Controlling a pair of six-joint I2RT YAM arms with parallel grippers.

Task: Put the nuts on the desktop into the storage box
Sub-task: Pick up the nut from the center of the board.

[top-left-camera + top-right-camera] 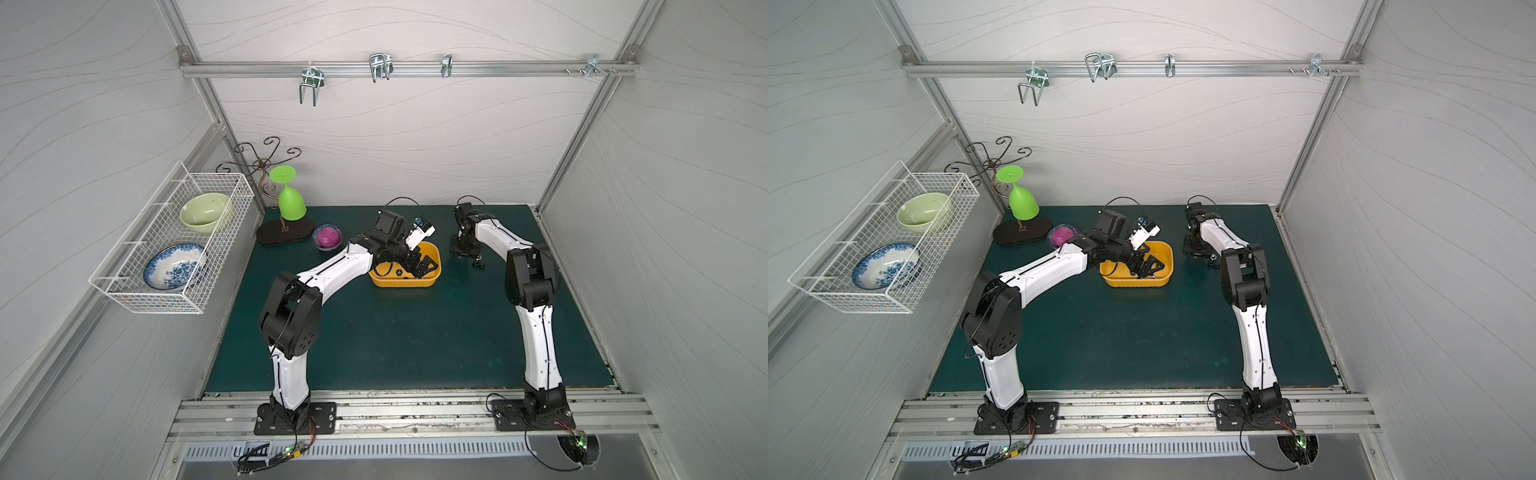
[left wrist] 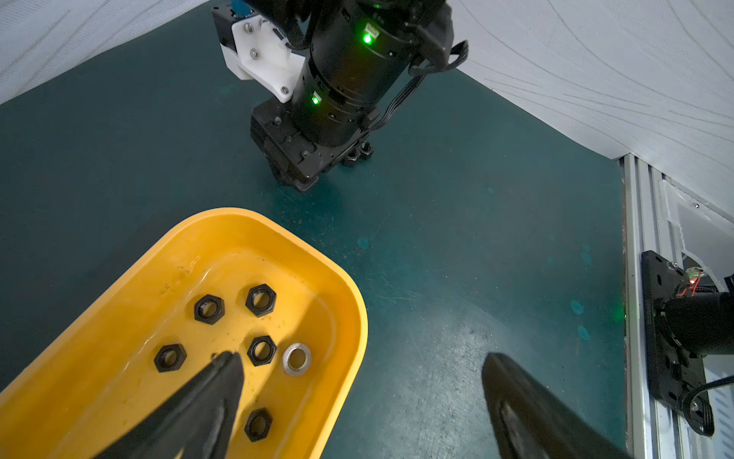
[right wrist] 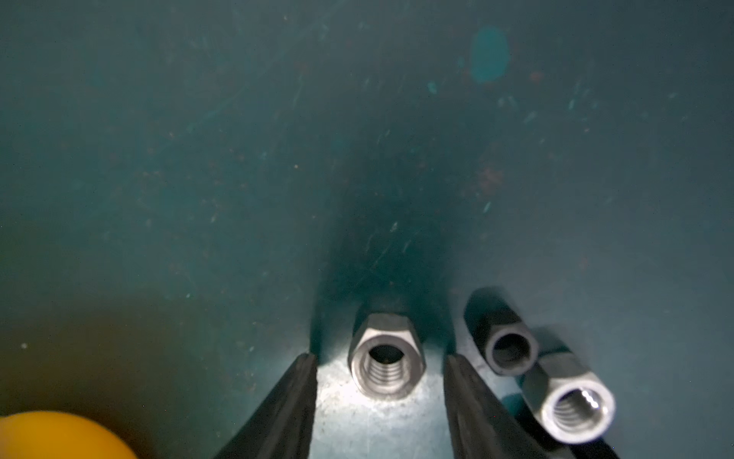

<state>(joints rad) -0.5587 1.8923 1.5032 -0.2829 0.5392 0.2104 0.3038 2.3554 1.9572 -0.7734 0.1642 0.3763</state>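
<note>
The yellow storage box point(image 1: 432, 279) point(image 1: 1165, 276) stands on the green desktop point(image 1: 415, 340). Several nuts lie in the box: black ones point(image 2: 209, 309) and one silver point(image 2: 296, 359). My left gripper point(image 2: 363, 359) point(image 1: 426, 266) hangs open over the box's right end, with nothing between its fingers. Right of the box, my right gripper point(image 3: 381, 357) point(image 1: 465, 251) points down at the mat. Its jaws straddle a grey nut point(image 3: 387, 355) standing on end, with a gap on each side. Two more nuts point(image 3: 510, 349) point(image 3: 576, 409) lie just beside it, also visible as dark nuts point(image 1: 478, 264) point(image 2: 359, 153).
A small bowl with a pink ball point(image 1: 327, 237) and a green goblet point(image 1: 291, 199) on a dark stand sit at the back left. A white wire basket point(image 1: 124, 286) holding two bowls hangs on the left wall. A metal rail point(image 1: 415, 411) borders the mat's front.
</note>
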